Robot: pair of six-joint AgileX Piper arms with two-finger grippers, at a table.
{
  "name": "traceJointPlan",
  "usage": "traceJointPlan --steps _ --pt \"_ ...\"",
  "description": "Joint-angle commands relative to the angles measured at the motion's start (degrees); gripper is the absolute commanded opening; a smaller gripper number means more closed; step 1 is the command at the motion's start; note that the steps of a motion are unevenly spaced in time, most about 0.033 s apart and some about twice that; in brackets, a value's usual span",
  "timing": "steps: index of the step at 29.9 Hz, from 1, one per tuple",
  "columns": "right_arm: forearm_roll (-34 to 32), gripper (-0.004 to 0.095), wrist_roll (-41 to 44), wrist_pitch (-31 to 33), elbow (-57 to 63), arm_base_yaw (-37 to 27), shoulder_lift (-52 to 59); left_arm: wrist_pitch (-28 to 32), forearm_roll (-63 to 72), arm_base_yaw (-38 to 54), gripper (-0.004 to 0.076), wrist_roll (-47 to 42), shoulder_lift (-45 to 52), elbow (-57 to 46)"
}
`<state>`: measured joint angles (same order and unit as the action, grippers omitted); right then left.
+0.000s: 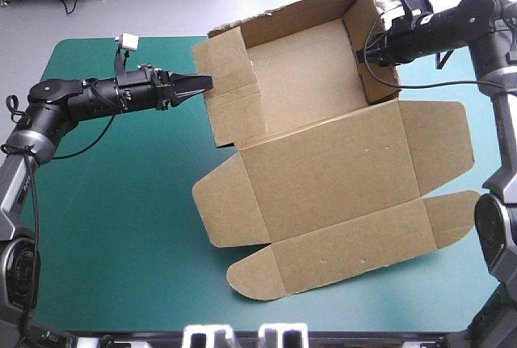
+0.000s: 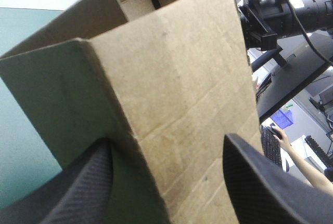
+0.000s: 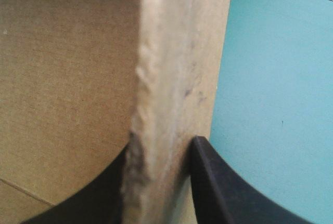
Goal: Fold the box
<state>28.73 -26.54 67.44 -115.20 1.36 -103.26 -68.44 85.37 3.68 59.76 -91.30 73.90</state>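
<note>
Right claw (image 3: 162, 142) pinches the right wall of the open brown cardboard box (image 1: 303, 69), left claw (image 2: 167, 138) spread at its left wall, lid (image 1: 339, 170) lying flat.

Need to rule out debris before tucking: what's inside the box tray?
Only bare brown floor shows inside the box, plus one finger of the right gripper, which is shut on the box's right wall. The floor beneath that gripper is hidden.
</note>
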Motion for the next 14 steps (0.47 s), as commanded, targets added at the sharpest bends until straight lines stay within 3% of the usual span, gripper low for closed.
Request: traceJointPlan --steps 1,9,14 --pt "3.53 -0.0023 0.76 -2.92 -1.74 0.59 2.95 -6.14 3.85 -0.21 0.0447 -1.48 2.88 1.59" --pt "0.91 -0.0023 3.99 -8.58 -1.74 3.77 2.95 -4.48 0.34 -0.72 0.0447 -2.66 3.89 1.72" --pt "-1.89 -0.0023 5.94 -12.23 -1.74 6.33 2.95 7.2 -8.33 -2.74 0.0447 -7.89 6.2 1.72"
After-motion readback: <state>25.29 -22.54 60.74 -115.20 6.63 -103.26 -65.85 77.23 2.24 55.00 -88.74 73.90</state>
